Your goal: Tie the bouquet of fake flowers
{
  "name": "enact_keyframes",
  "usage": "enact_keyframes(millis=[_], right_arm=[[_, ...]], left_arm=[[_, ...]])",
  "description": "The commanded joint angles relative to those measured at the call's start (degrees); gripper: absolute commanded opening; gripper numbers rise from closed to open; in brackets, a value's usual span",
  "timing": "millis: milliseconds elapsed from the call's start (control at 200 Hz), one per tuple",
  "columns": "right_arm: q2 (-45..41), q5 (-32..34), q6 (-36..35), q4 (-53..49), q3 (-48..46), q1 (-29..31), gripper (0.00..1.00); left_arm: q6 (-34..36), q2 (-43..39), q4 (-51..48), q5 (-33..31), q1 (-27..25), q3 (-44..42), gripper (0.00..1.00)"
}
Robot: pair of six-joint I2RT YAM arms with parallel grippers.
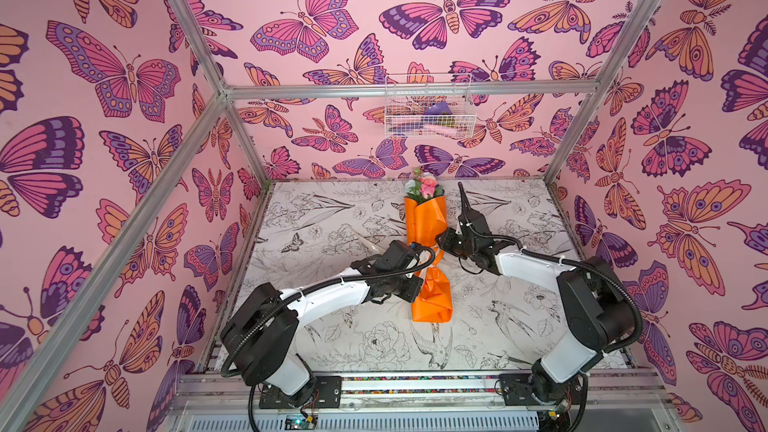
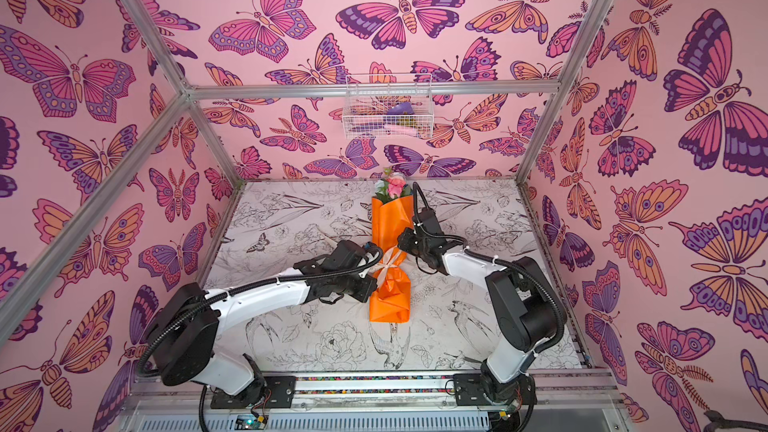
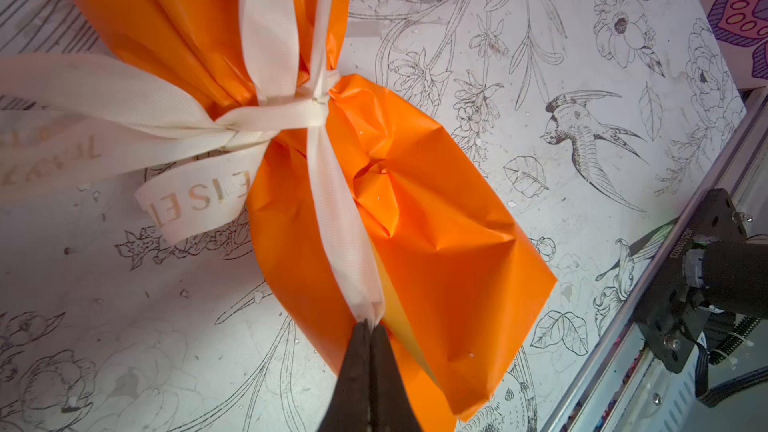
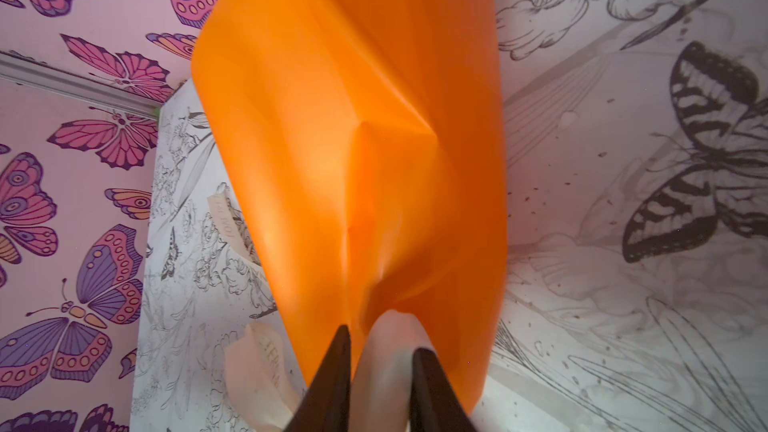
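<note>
- Two white-and-black robot arms are reaching inward from the near corners over the table (image 1: 316,209), which is covered in black line drawings of flowers and birds.
- Three pink walls (image 1: 104,118) printed with purple and orange butterflies are closing the cell in, and silver aluminium bars are running along their corners.
- On the left, the left gripper (image 3: 369,328) is pinching one flat strand of the cream woven ribbon with gold lettering (image 3: 272,118), its black jaws pressed fully together.
- That single ribbon is cinching the wrapper's waist in a knot, while a lettered loop and a loose tail are lying on the table to the left of the wrap.
- In both top views the left arm's black wrist is overlapping the wrap's left edge at the waist.
- In the middle, one bouquet of fake flowers (image 1: 427,218), pink, white and bluish roses with green leaves in bright orange paper, is lying flat on the table.
- Its blooms are pointing toward the back wall and its crumpled foot toward the arm bases; the blooms are too small to count.
- Above it, one white wire basket (image 1: 395,128) is hanging on the back wall, holding purple and pink items too small to identify.
- On the right, the right gripper (image 4: 382,347) is sitting against the orange paper with its jaws slightly apart.
- A pale cream strip is lying between those jaws; whether they are pressing it cannot be told.
- The right arm's black cable is arching up just beside the blooms.
</note>
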Motion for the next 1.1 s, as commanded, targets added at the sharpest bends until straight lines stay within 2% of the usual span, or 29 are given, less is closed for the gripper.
enact_keyframes(millis=[0, 170, 586, 1096], right_arm=[[-1.1, -1.5, 1.7, 4.5, -1.5, -0.1, 0.31], [-2.6, -3.3, 1.2, 5.5, -2.7, 0.0, 0.35], [-3.8, -7.7, 1.7, 9.0, -5.2, 1.9, 0.32], [-2.1, -5.4, 0.6, 6.3, -5.2, 3.6, 0.32]], left_arm=[[-0.9, -0.3, 0.1, 1.3, 0.2, -0.7, 0.00], [-0.9, 0.8, 0.7, 2.6, 0.2, -0.3, 0.00], [-1.6, 2.0, 1.3, 3.2, 0.2, 0.1, 0.00], [-1.9, 1.6, 1.4, 3.8, 0.2, 0.0, 0.00]])
